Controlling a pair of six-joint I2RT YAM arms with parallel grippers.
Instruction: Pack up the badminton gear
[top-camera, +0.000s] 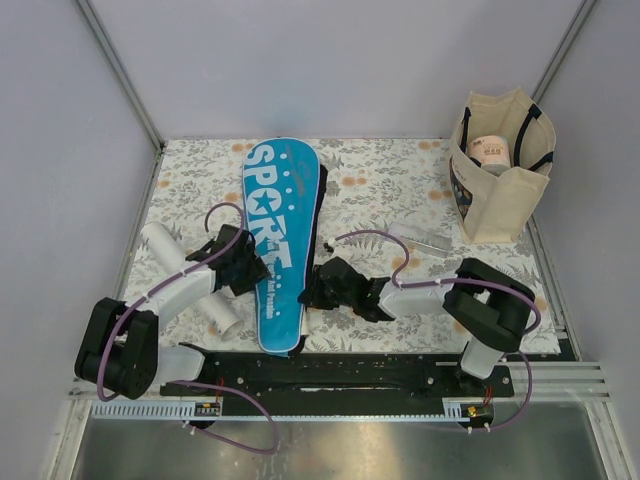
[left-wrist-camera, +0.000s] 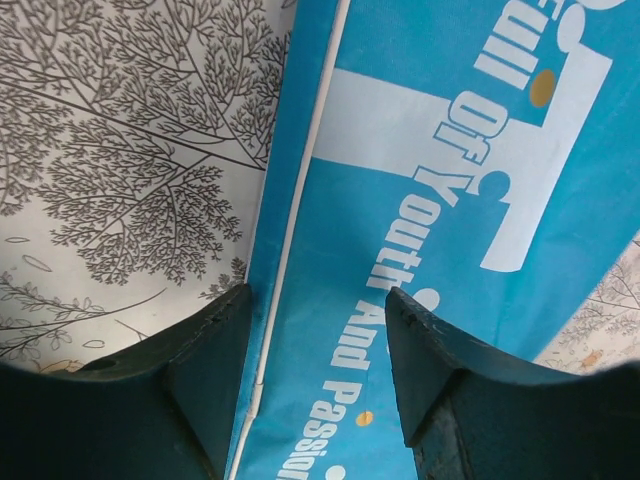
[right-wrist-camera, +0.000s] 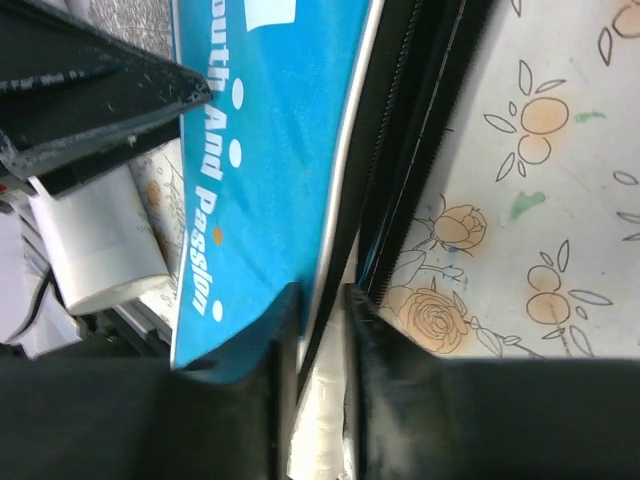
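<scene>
The blue "SPORT" racket cover (top-camera: 280, 200) lies lengthwise on the floral cloth, narrow end toward me. My left gripper (top-camera: 243, 262) stands open over the cover's (left-wrist-camera: 400, 200) left side. In the left wrist view this gripper (left-wrist-camera: 318, 295) has one finger at the white-piped edge and the other above the lettering. My right gripper (top-camera: 312, 288) is at the cover's right edge near the narrow end. In the right wrist view it (right-wrist-camera: 320, 292) is closing on the cover's (right-wrist-camera: 260, 120) black zipper edge, with a white racket handle beneath. A white tube (top-camera: 160, 240) lies under my left arm.
A beige tote (top-camera: 500, 200) with black handles stands upright at the back right, with a labelled roll (top-camera: 490, 150) inside. A small clear packet (top-camera: 420, 238) lies on the cloth (top-camera: 380, 190) to the left of it. A black rail (top-camera: 350, 365) runs along the near edge.
</scene>
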